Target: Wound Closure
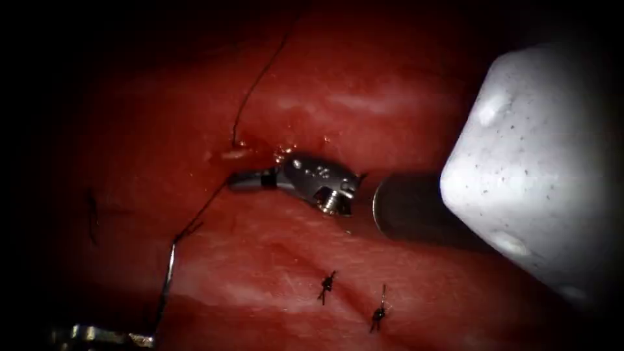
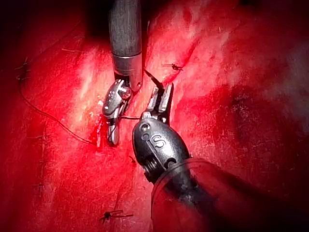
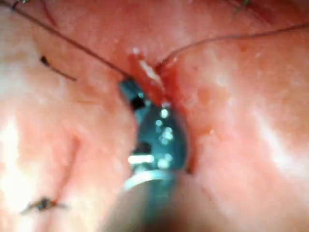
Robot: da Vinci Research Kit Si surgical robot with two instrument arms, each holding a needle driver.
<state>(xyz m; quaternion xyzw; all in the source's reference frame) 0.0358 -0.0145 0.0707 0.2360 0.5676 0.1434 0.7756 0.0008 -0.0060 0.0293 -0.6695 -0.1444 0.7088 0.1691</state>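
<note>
Your right tool (image 1: 244,180) lies with jaws together just beside the cut (image 1: 229,155), its tips on the thread (image 1: 257,81). Your left tool (image 2: 161,98) clamps the needle (image 1: 169,266), outside the tissue (image 1: 364,84).

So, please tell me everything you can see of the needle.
The needle is thin, curved, silvery metal, not in the tissue, left of the cut. The left tool grips it near its lower end; black thread runs from its upper end toward the cut, beside which the right tool rests; what that tool holds is unclear.
</note>
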